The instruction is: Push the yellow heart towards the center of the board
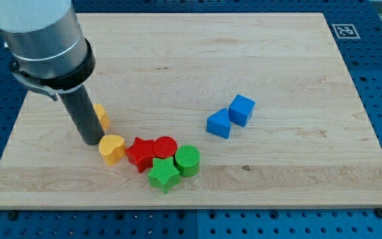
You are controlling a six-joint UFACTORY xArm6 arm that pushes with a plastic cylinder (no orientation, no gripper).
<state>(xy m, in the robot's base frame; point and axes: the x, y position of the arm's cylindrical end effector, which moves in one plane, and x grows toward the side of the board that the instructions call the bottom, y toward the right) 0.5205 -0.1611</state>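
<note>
The yellow heart (112,148) lies on the wooden board (191,66) at the lower left, touching the left side of a red star (139,153). My tip (93,141) rests on the board just to the left of the heart, very close to it or touching. A second yellow block (102,116) sits right behind the rod, partly hidden by it.
A red cylinder (165,146), a green cylinder (188,160) and a green star (163,174) cluster right of the red star. Two blue blocks (219,123) (241,109) lie near the board's middle right. The arm's grey body (42,40) fills the top left.
</note>
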